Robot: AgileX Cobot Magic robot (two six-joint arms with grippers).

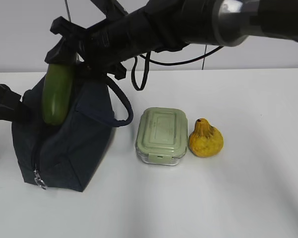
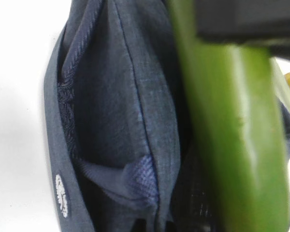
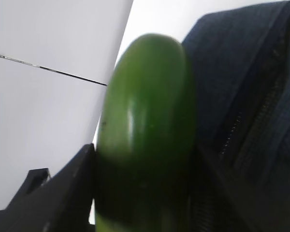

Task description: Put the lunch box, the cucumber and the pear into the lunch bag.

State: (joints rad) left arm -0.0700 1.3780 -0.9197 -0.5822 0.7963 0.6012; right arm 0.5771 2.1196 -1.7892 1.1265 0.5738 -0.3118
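The navy lunch bag stands at the left with its top open. My right gripper reaches across from the right and is shut on the upper end of the dark green cucumber. The cucumber hangs upright, its lower end at the bag's mouth. In the right wrist view the cucumber fills the jaws beside the bag. My left gripper grips the bag's left top edge; its wrist view shows the bag's inside and the cucumber. The lunch box and the pear sit on the table to the right.
The bag's looped handle hangs toward the lunch box. The metal zip pull hangs at the bag's lower front corner. The right arm spans the top of the exterior view above the table. A black cable droops behind.
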